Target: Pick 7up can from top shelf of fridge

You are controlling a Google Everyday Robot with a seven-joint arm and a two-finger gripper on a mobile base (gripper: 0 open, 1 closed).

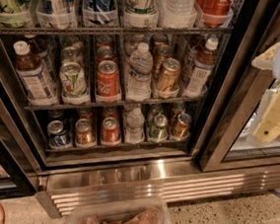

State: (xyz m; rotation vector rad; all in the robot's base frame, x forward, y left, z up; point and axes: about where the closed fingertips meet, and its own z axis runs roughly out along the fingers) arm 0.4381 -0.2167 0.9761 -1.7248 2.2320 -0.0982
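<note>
Closest in, a clear tub (120, 216) of pinkish stuff sits at the bottom edge, before the steel base of the fridge (139, 176). At the far right edge hangs the gripper (279, 105), white and cream, in front of the right glass door (255, 145). Whether it is spread or pressed together I cannot tell. Left of it comes the dark door post (232, 83), then the open bay. On the top shelf (108, 30) the 7up can (139, 2) stands upright in a clear tray, between a blue-striped can (98, 1) and a water bottle (177, 6). The 7up can lies up and well left of the gripper, deeper in, past the post. Its long axis is vertical, so I judge a level, sideways grip suits it once the gripper rounds the post.
</note>
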